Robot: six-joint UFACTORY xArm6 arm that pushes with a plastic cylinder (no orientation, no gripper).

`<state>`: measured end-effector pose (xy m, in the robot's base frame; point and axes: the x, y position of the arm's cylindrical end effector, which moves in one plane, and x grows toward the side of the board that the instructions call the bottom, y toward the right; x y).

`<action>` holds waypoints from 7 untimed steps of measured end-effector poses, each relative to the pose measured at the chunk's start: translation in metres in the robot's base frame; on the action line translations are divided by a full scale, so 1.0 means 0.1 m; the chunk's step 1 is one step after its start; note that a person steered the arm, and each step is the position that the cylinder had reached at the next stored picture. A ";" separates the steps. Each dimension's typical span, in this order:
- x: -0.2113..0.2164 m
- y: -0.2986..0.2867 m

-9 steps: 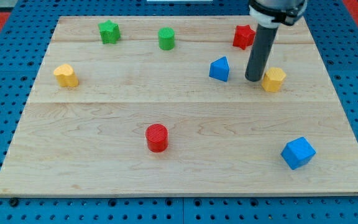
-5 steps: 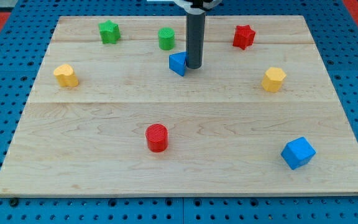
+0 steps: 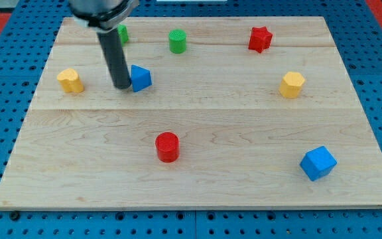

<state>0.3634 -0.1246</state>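
Observation:
My tip rests on the wooden board in the upper left part of the view. It stands just left of a small blue triangular block, close to or touching its left side. A yellow block lies further to the view's left. The rod hides most of a green star block at the view's top; a green cylinder sits to the right of it.
A red cylinder sits near the middle bottom. A red star block is at the top right, a yellow hexagonal block at the right, and a blue cube at the bottom right.
The rod swept from the right side to the left across the board. The blue triangular block slid left with it; the rod now stands on the block's left side.

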 end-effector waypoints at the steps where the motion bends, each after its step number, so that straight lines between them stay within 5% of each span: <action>1: -0.39 0.08; 2: -0.03 0.38; 3: 0.55 -0.25; 4: 0.89 -0.23; 5: 0.38 -0.22; 7: 0.47 0.25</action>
<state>0.4107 -0.0999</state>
